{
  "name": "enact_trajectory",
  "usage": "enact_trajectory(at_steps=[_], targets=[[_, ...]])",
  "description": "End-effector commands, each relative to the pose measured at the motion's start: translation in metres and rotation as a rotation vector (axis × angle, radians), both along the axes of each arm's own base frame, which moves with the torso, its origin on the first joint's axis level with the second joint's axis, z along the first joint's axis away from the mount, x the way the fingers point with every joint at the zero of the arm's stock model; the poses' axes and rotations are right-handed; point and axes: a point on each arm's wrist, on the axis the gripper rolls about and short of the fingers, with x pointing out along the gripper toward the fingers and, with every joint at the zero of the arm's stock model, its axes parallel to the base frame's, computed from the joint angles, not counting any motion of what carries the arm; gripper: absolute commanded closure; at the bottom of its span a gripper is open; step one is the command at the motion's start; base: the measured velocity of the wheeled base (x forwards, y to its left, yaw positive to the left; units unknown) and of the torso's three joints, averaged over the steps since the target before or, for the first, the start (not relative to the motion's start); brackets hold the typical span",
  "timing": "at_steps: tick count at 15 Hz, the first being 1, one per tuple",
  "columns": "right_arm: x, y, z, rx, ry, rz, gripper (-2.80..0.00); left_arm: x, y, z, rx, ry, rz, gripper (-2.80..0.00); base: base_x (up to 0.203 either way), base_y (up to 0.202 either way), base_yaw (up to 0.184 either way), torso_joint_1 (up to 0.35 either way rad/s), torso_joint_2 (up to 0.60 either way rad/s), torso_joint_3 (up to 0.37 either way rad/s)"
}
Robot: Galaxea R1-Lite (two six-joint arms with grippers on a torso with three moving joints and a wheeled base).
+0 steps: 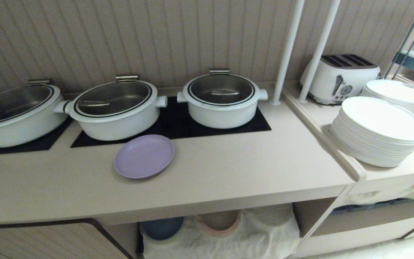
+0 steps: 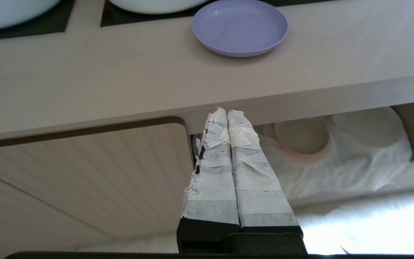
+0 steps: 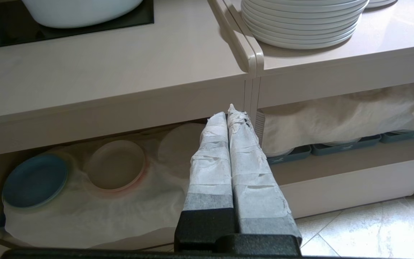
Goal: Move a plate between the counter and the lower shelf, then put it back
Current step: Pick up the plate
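While the plate (image 1: 144,156) lies flat on the counter (image 1: 228,169), just in front of the middle pot (image 1: 115,108), we see the left gripper (image 2: 228,114) and right gripper (image 3: 227,112) clenched empty below the counter's edge, facing the lower shelf (image 3: 95,212).

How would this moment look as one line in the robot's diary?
plate: on counter, untouched | left gripper: shut, empty, below counter edge | right gripper: shut, empty, parked
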Motion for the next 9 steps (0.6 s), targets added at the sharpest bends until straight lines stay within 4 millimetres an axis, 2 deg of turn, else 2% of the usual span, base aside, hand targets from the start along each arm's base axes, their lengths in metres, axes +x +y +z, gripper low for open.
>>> enact_trajectory(at_steps=[1,5,9], targets=[[0.000,0.000,0.000,0.001,0.000,0.002,0.00,0.022,0.000,0.025,-0.008,0.122,0.001,0.00,0.000,0.000,0.000,0.000,0.00,0.000],[0.000,0.000,0.000,0.001,0.000,0.001,0.00,0.063,0.000,0.074,-0.098,0.313,0.025,0.00,0.000,0.000,0.000,0.000,0.00,0.000],[0.000,0.000,0.000,0.001,0.000,0.001,0.00,0.093,-0.002,0.117,-0.155,0.646,0.010,0.00,0.000,0.000,0.000,0.000,0.00,0.000]])
